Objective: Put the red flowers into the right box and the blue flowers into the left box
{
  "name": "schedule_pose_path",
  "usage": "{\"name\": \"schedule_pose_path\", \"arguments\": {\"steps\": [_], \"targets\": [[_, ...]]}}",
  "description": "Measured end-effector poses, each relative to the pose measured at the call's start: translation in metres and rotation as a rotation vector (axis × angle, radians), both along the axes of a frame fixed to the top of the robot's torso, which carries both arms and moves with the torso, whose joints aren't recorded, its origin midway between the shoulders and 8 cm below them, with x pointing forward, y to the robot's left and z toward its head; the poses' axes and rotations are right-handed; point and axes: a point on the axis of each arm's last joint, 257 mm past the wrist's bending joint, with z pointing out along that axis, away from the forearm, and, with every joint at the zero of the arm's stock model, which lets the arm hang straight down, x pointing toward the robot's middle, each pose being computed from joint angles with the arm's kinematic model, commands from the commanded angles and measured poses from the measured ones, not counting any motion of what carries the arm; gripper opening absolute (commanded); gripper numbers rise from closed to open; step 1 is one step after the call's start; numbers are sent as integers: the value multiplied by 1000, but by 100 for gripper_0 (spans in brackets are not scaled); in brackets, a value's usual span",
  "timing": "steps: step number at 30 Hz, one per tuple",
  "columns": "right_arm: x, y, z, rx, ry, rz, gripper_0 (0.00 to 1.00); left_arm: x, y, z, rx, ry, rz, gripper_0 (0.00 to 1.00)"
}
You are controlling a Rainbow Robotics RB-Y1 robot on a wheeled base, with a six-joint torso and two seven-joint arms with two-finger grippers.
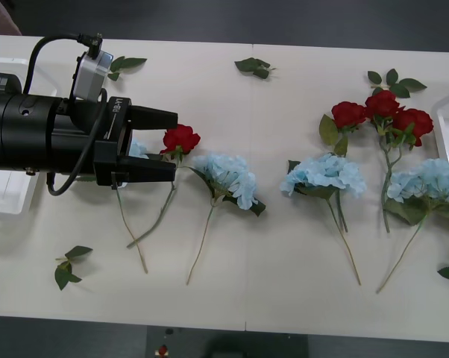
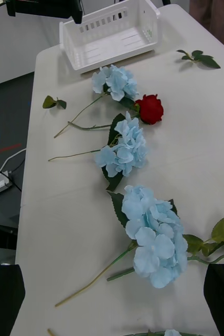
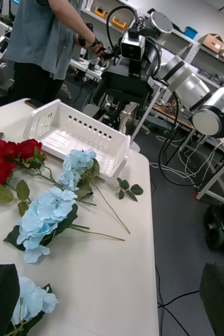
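Four pale-blue ruffled artificial flower clusters (image 1: 226, 176) lie on the white table (image 1: 284, 298) in a loose row, stems toward the near edge: one partly hidden under the left claw (image 1: 174, 142), one just right of it, one at centre-right (image 1: 325, 173), one at far right (image 1: 432, 183). Four deep-red artificial roses: a single one (image 1: 181, 138) sits right at the left claw's fingertips, touching the blue cluster beside it; a bunch of three (image 1: 381, 112) lies at the back right, stem crossing next to the far-right blue cluster.

Left claw: black fingers spread wide, holding nothing, hovering above the table over the leftmost blue cluster, tips level with the single rose. In the left wrist view its fingers (image 3: 1, 294) sit at both corners, well apart.

Right claw: fingers (image 2: 222, 294) at both corners of its wrist view, spread open, empty, at the far right edge by the right box.

Left box, shallow white translucent plastic tray (image 1: 8, 201), is at the table's left edge, mostly under the left arm. Right box, white slotted plastic tray (image 3: 85, 136), is at the table's right edge, just beyond the far-right blue cluster. Neither box has flowers in it.

Loose green leaf sprigs (image 1: 68, 265) lie scattered round the table edges.
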Motion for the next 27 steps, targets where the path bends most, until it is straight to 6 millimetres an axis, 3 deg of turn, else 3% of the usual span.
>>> {"name": "schedule_pose_path", "arguments": {"steps": [8, 11, 15, 18, 21, 24, 27], "targets": [[-2, 18, -19, 29, 43, 31, 100, 0, 0, -1, 0, 3, 0, 100], [2, 22, -24, 22, 50, 26, 100, -6, -1, -14, 1, 42, -4, 100], [5, 20, -39, -77, 51, 13, 100, -9, 2, -4, -41, 130, 1, 100], [8, 24, -46, -126, 74, -26, 100, -2, 15, 2, -16, 287, 71, 100], [4, 26, -57, -119, 268, -201, 100, 2, 31, 1, 49, 452, 164, 100], [-1, 22, -71, -127, 425, -395, 100, 5, 49, -9, 132, 568, 277, 100], [-7, 17, -84, -178, 430, -466, 100, 6, 67, -24, 198, 625, 384, 100]]}}
